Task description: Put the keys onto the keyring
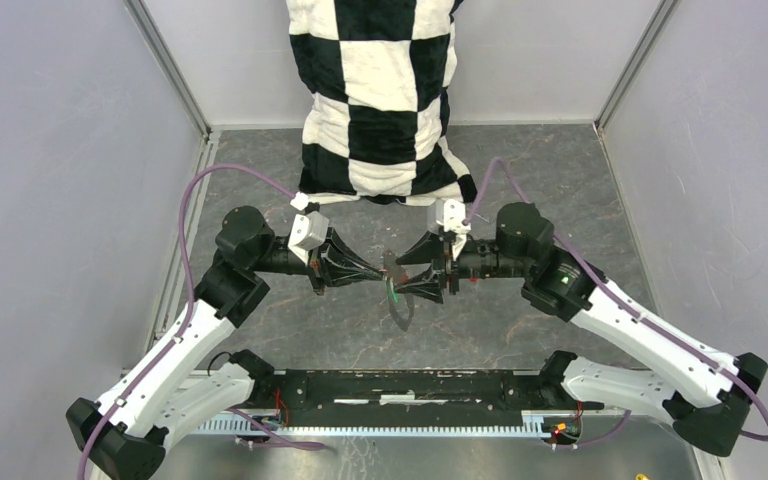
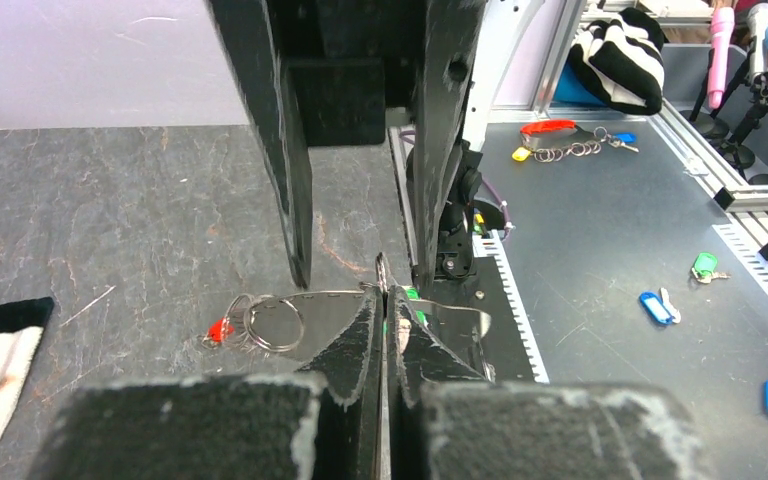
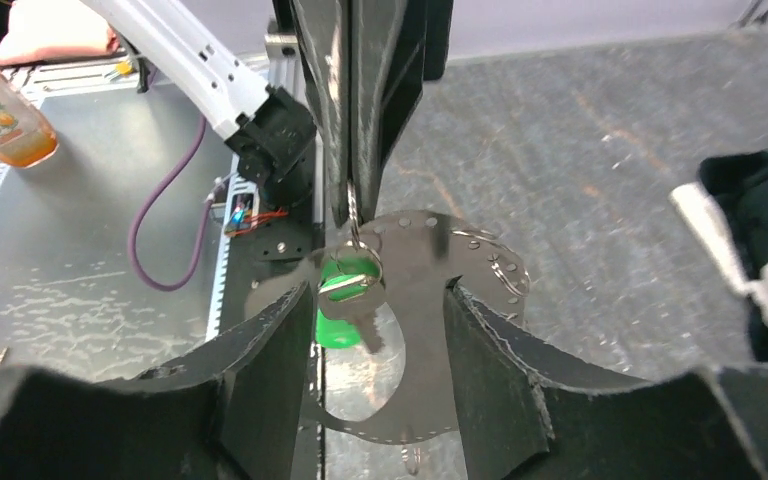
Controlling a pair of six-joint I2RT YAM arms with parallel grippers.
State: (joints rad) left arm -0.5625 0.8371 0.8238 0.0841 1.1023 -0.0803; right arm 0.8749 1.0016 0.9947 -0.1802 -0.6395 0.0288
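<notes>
a: what's hard to make out?
b: how the large, thin, silvery-grey oval metal keyring hangs at the left tool, which is pinched closed on the green-headed key's small wire ring, up off the dark stone-look tabletop. from above, the keyring is only a thin sliver between the two tools. its right side runs behind a finger of the right tool.
a: and that right tool?
b: jaws apart, one finger on each side of the keyring's lower half. whether they touch it, i cannot tell.
a: keys, counted?
b: two. the small green-headed key hangs against the keyring by a small wire ring; whether that ring goes round the keyring is hidden. the small red-headed key hangs at the keyring among split rings, too tangled to count.
a: around them?
b: a black-and-white checked cloth at the far wall, well apart. on the grey metal surface alongside lie two blue key tags, the second cut off at the edge of view, and one green key tag.
</notes>
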